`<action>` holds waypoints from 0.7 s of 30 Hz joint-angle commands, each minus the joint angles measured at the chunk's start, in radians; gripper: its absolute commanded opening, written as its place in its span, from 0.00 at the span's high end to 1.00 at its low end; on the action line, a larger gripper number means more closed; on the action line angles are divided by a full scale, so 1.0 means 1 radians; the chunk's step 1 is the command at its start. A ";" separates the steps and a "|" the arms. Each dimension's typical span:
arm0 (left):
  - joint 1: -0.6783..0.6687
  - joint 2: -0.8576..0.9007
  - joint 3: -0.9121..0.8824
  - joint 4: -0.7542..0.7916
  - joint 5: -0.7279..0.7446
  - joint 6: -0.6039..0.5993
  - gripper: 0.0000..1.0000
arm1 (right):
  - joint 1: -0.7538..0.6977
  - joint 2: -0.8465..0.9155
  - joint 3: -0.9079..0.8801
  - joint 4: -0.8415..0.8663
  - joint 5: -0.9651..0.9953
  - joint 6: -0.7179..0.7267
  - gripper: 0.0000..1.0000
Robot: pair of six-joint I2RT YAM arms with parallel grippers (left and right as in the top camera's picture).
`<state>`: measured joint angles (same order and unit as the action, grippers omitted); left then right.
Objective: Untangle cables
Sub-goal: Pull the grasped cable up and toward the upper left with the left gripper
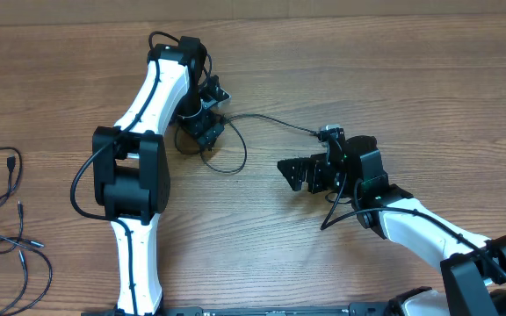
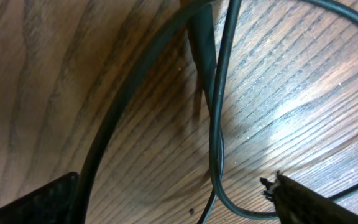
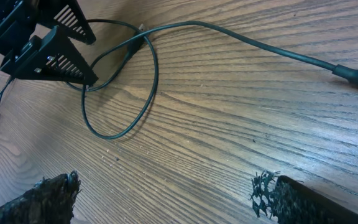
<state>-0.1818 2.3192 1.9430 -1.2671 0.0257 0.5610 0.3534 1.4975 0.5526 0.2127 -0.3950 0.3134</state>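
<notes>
both grippers gape: left gripper straddles the looped cable, right gripper hovers near. grasping step; next likely needs closing squarely on one strand.

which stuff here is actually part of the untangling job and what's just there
Job: looped cable in the middle; loose cables at the left edge.
Not the job: arms' own thick wiring; wooden table.
</notes>
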 commanded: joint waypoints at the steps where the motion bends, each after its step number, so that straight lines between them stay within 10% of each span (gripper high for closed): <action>1: 0.003 0.016 -0.007 0.008 0.015 -0.016 0.12 | -0.002 0.003 0.010 0.001 0.002 -0.006 0.00; 4: 0.006 0.016 -0.007 0.015 0.016 -0.016 0.27 | -0.002 0.003 0.010 0.001 0.002 -0.007 0.00; 13: 0.005 0.016 -0.055 0.048 0.006 -0.027 0.09 | -0.002 0.003 0.010 0.000 0.002 -0.006 0.00; 21: 0.005 0.016 -0.091 0.116 -0.080 -0.102 0.42 | -0.002 0.003 0.010 0.000 0.002 -0.006 0.00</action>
<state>-0.1818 2.3199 1.8572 -1.1694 -0.0166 0.4961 0.3534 1.4975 0.5526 0.2089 -0.3950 0.3126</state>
